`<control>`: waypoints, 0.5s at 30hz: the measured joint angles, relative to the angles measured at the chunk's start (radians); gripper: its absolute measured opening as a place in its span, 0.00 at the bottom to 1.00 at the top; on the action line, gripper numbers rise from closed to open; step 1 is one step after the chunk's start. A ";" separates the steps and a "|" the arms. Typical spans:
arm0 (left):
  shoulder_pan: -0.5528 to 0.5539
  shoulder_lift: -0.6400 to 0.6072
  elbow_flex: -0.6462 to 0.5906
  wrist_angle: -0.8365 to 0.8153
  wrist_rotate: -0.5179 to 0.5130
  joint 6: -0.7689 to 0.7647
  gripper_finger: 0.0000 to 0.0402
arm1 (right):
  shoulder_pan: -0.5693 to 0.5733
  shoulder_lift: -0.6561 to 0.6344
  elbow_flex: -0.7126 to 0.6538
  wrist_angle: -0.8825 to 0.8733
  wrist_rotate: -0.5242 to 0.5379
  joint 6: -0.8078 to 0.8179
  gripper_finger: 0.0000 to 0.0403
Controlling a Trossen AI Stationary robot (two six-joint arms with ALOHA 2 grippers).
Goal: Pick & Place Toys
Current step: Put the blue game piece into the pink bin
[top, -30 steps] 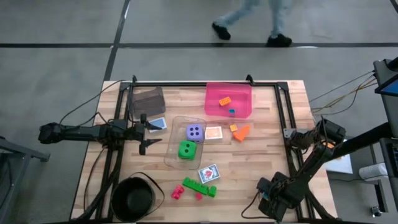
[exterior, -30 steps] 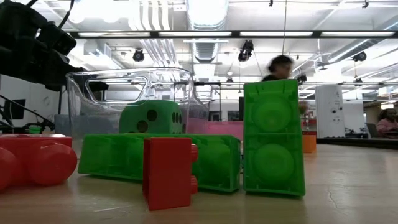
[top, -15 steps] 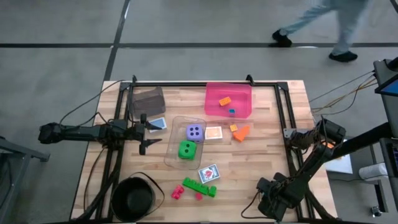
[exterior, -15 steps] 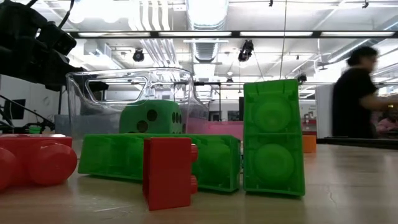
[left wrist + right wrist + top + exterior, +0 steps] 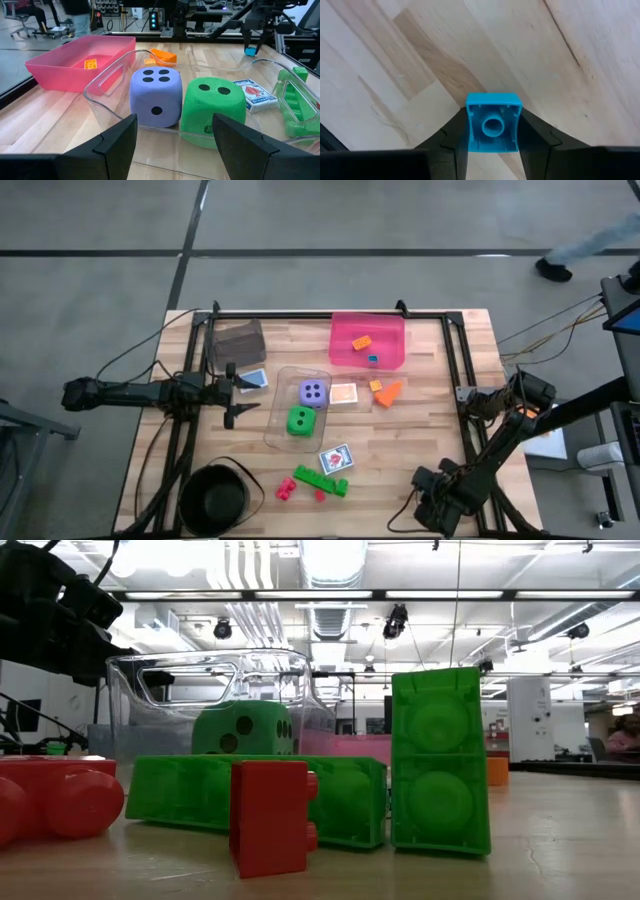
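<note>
Right gripper (image 5: pixel 492 145) pinches a teal brick (image 5: pixel 493 122) between its fingers (image 5: pixel 451 142); left gripper (image 5: pixel 172 145), fingers spread, faces the clear bin (image 5: pixel 107 82) holding two dice (image 5: pixel 155 95).

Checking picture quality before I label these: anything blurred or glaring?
High view: a person's foot at the top right edge is motion-smeared. Low view: the near red brick looks soft and ceiling lights glare. Left wrist view: the purple die is sharp.

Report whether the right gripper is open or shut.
Shut on a teal brick: in its wrist view, the right gripper has both dark fingers pressed against the brick's sides above bare wood.
</note>
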 joint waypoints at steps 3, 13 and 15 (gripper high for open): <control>0.000 0.000 0.000 0.000 0.000 0.000 0.64 | -0.002 0.001 0.011 0.001 0.042 -0.011 0.30; 0.000 0.000 0.000 0.000 0.000 0.000 0.64 | -0.018 0.001 0.065 0.021 0.294 -0.124 0.30; 0.000 0.000 0.000 0.000 0.000 0.000 0.64 | -0.022 0.001 0.081 0.055 0.387 -0.183 0.30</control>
